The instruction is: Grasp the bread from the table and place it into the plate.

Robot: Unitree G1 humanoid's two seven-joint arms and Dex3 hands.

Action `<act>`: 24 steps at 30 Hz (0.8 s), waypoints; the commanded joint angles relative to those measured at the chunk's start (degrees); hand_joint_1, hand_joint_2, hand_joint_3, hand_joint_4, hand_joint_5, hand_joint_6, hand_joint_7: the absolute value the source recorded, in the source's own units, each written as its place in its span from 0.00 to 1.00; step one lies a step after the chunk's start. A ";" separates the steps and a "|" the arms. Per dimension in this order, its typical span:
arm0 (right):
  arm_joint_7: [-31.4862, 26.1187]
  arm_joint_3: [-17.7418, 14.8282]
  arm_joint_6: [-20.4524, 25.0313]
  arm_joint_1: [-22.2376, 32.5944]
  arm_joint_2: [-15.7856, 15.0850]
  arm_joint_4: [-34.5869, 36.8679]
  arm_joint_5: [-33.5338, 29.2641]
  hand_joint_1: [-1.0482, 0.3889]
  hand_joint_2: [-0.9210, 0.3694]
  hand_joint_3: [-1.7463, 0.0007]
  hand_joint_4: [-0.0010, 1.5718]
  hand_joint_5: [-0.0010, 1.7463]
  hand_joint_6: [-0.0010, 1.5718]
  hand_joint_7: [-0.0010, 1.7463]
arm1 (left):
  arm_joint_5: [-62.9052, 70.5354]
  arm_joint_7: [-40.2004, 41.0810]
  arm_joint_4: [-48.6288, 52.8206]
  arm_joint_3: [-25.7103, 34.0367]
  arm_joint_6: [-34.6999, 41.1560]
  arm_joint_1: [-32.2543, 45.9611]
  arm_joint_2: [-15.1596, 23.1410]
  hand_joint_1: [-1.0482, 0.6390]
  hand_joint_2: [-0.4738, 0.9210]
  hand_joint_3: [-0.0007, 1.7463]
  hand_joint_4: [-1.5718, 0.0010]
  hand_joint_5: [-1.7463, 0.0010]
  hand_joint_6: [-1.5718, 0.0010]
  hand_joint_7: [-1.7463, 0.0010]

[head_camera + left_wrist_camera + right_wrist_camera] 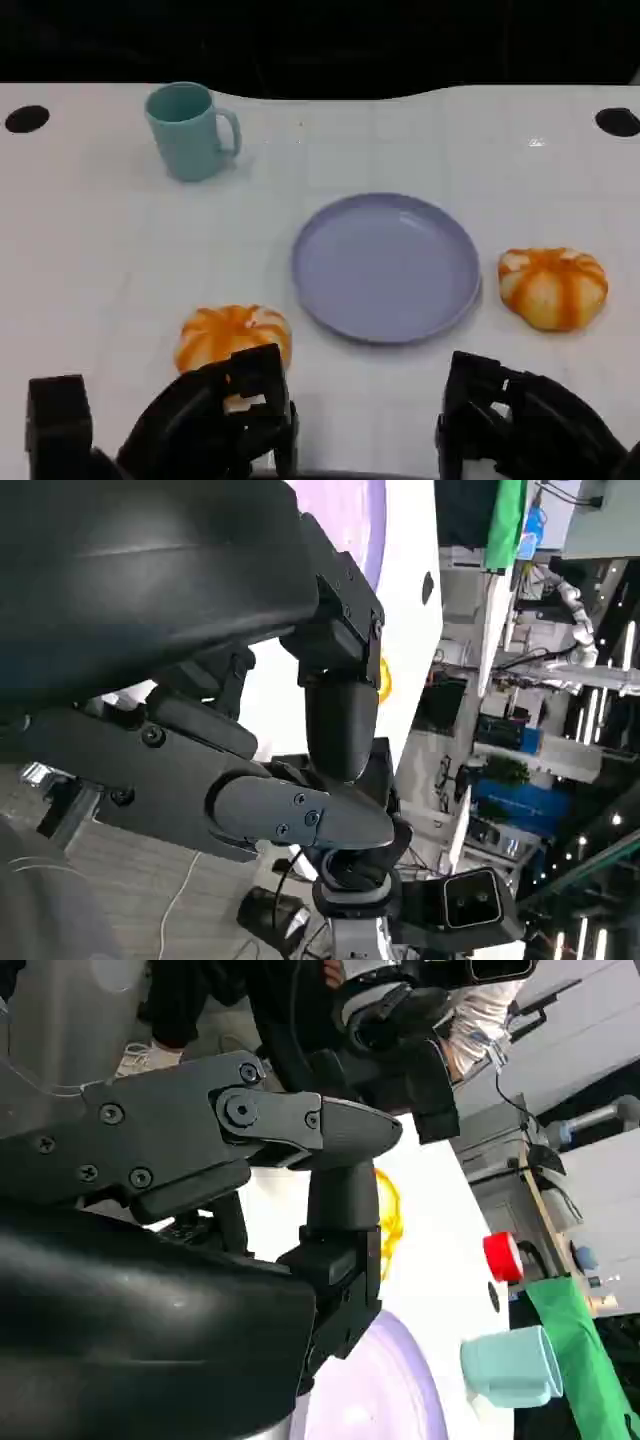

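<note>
The lavender plate (386, 265) is sitting near the middle of the white table (90, 230) and is holding nothing. Two orange-and-white striped bread rolls are lying on the table beside the plate: one bread roll (232, 335) is resting just off the plate's near-left edge, apart from the rim, and the other roll (553, 286) is lying just off the plate's right edge, also clear of it. A teal mug (190, 130) is standing upright well beyond the plate toward the far left, its handle pointing toward the plate's side. The left hand (215, 415) is hovering on the near side of the left roll, its dark fingers overlapping the roll's near edge in the head view; whether they are touching the bread cannot be told, but this hand is grasping nothing. In the left wrist view its fingers (335, 725) are reaching out with nothing visibly between them. The right hand (510, 420) is hanging near the plate's near-right side, well short of the right roll, its fingers curled inward and holding nothing.
</note>
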 commanded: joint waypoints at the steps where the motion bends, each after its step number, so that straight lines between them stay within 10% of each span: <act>1: 0.07 -0.55 -0.05 -0.40 -0.34 -0.17 0.24 0.35 0.00 0.73 0.40 1.00 0.26 1.00 | 0.78 -0.15 0.81 0.49 -1.32 -0.57 0.99 0.23 1.00 0.13 0.52 0.00 0.64 0.02; 24: 0.27 -0.69 -0.50 -0.49 -0.32 0.36 0.13 0.36 0.00 0.73 0.39 1.00 0.26 0.99 | -1.05 1.43 -0.77 2.05 -1.09 -0.50 -0.78 0.21 1.00 0.08 0.57 0.00 0.61 0.17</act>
